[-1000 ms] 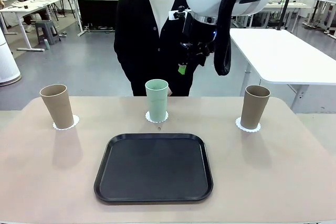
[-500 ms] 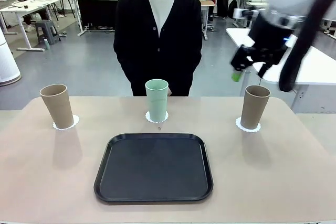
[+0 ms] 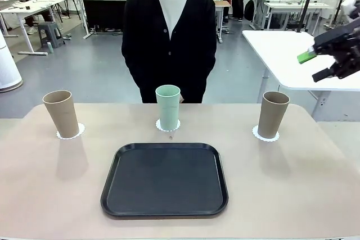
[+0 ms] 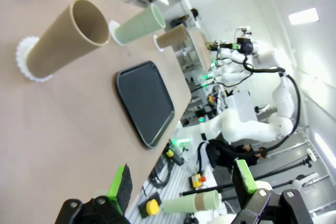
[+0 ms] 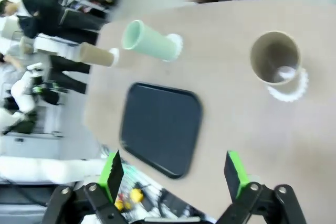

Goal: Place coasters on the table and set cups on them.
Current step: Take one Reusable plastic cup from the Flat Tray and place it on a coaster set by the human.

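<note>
Front view: all three cups [image 3: 167, 106] stand upright on their coasters [image 3: 265, 134] in a far row on the surface [image 3: 292, 189], left, middle and right, so the task looks done; right claw [image 3: 329, 60] hangs empty high at right. Left wrist view: left claw [image 4: 181, 190] released, empty. Right wrist view: right claw [image 5: 173, 174] spread wide, holding nothing, far to the right of the black tray [image 5: 160, 129].

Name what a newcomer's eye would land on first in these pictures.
Three cups in a row across the table: a tan cup left, a mint green cup centre, another tan cup right, each on a lacy white coaster. A black tray lies in front, bare.
</note>
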